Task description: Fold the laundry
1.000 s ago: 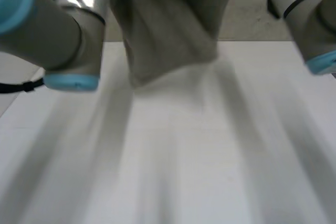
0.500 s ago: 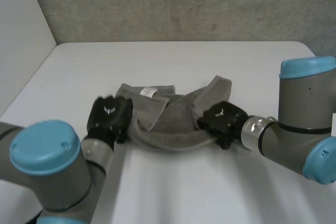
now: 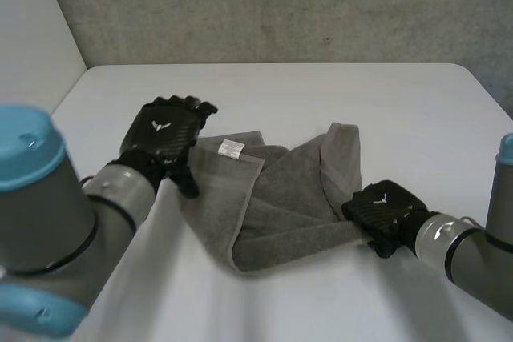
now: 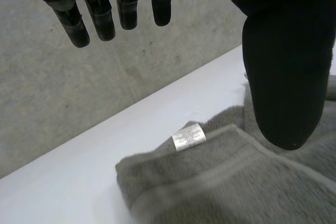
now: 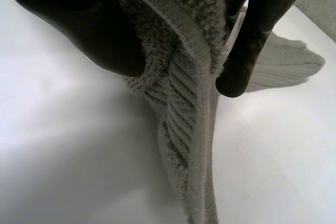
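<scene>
Because the towel (image 3: 272, 198) is soft, thick terry, we judge that it will sag and bunch wherever it is unsupported. It looks light enough for one hand yet too limp to push, so it is best taken by its woven hems and corners, where the band gives fingers something firmer to pinch. It lies rumpled in the middle of the white worktop (image 3: 321, 90), partly doubled over itself, its white label (image 3: 232, 147) up at the far left corner. Our right hand (image 3: 383, 210) is clamped on the near right edge, thumb and fingers pinching a ridge of hem. Our left hand (image 3: 164, 138) hovers over the labelled corner with fingers straight and thumb apart, holding nothing; that corner looks the natural next hold. Half a second ago the left hand sat nearer us at the towel's left edge, and the cloth sagged in a loop between both hands. Now the left hand has let go, the right has drawn back toward us, and the towel lies wider and flatter.
</scene>
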